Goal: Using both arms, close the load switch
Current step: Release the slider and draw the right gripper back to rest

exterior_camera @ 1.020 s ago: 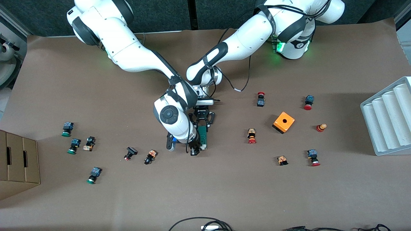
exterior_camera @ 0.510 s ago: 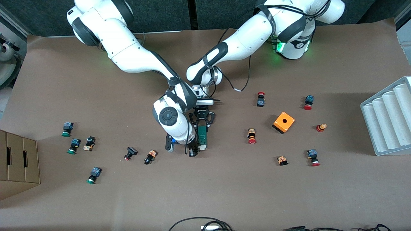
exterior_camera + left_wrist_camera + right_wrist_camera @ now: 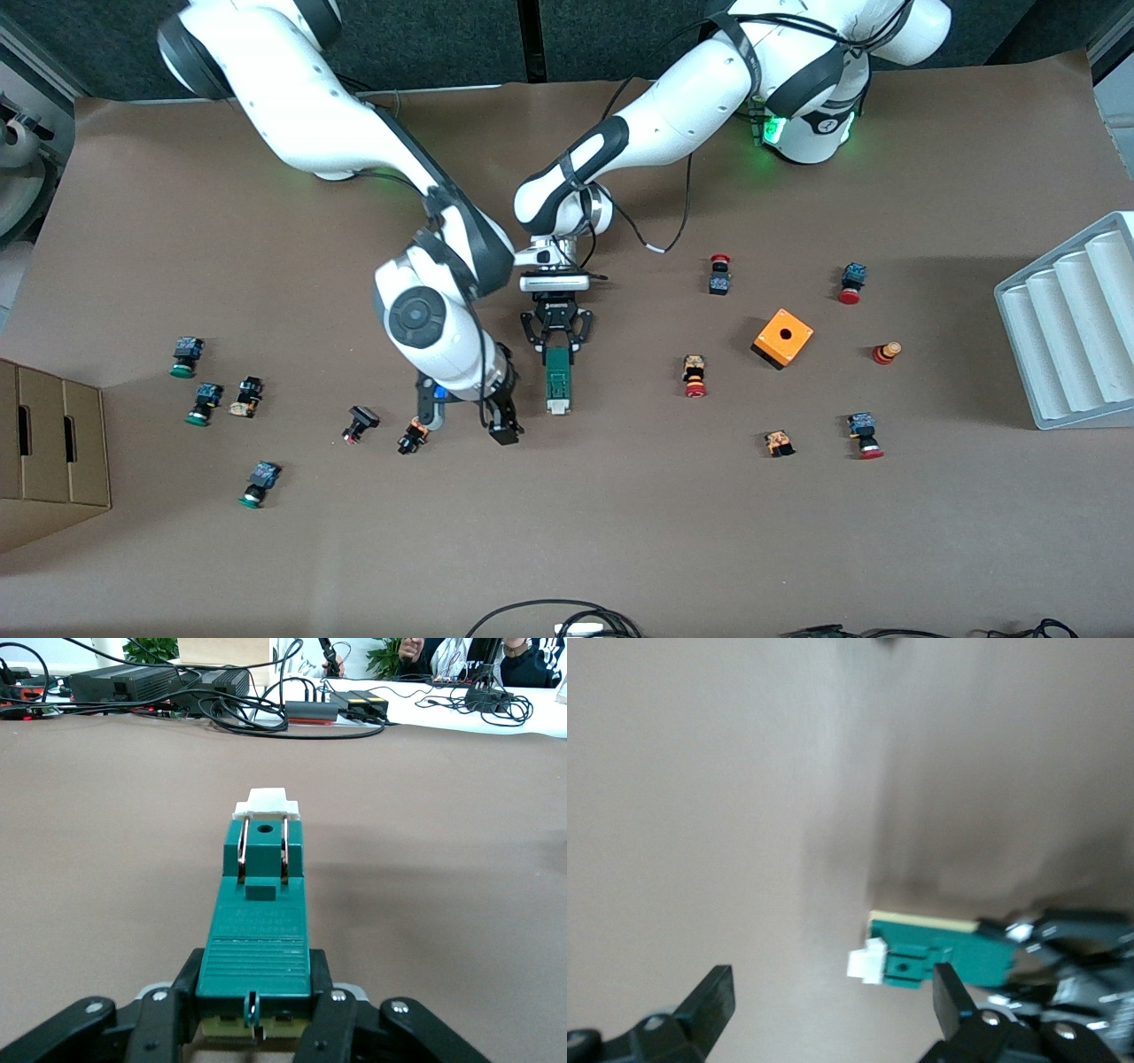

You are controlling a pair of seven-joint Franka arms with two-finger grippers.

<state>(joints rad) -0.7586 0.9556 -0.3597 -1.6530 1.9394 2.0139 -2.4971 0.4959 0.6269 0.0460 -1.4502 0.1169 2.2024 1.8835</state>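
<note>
The load switch (image 3: pixel 557 379) is a narrow dark-green block with a white sliding piece (image 3: pixel 266 802) at the end nearer the front camera. It lies mid-table. My left gripper (image 3: pixel 556 347) is shut on its other end; the left wrist view shows the black fingers (image 3: pixel 332 1019) clamping the green body (image 3: pixel 257 930). My right gripper (image 3: pixel 465 425) hangs open beside the switch, toward the right arm's end of the table, with nothing between its fingers. In the right wrist view the switch (image 3: pixel 939 961) sits off to one side of the open gripper (image 3: pixel 833 1001).
Small push buttons are scattered at both ends of the table, one (image 3: pixel 414 434) right by the right gripper. An orange cube (image 3: pixel 783 338) with a hole sits toward the left arm's end. A white ribbed tray (image 3: pixel 1072 328) and a cardboard box (image 3: pixel 44 443) stand at the table's ends.
The right gripper has opened, let go of the switch's white end and drawn away toward the right arm's end. The left gripper and the switch have not moved.
</note>
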